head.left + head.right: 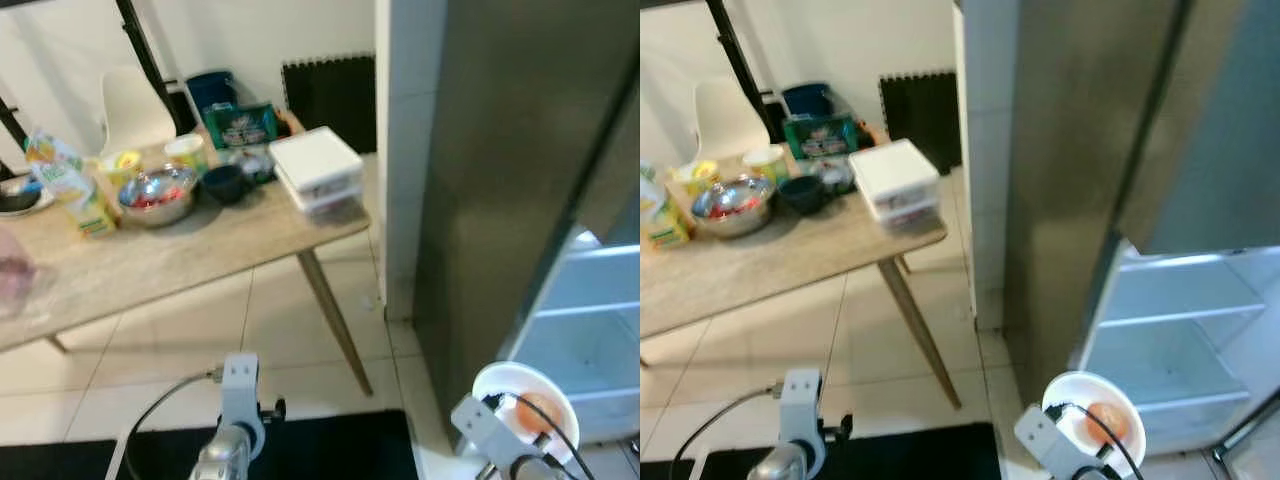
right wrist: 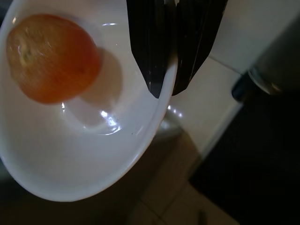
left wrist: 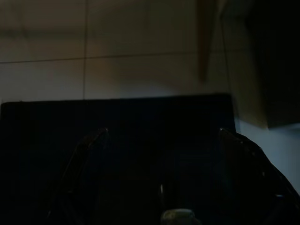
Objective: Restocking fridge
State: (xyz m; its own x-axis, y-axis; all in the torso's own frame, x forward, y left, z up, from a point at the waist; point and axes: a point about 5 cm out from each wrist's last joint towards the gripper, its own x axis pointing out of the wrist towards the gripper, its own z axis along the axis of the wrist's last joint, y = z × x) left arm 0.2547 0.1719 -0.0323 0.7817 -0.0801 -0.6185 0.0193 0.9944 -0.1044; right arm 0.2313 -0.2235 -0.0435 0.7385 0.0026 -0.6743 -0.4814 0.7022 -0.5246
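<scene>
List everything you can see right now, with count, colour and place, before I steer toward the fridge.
Bowl: one, white, clamped at its rim by the right gripper.
Fruit: one, orange, inside the bowl.
Fridge: one, grey steel, ahead on the right, door open, pale shelves showing.
Table: one, light wood, ahead on the left.
Metal bowl: one, silver, on the table.
Storage boxes: stacked, white, at the table's near corner.
Carton: one, yellow-green, on the table's left.
Chair: one, white, behind the table.
Right gripper: shut on the bowl's rim.
Left gripper: open, hanging idle over the dark mat.

White chair (image 1: pixel 128 108) behind table (image 1: pixel 150 265)
</scene>
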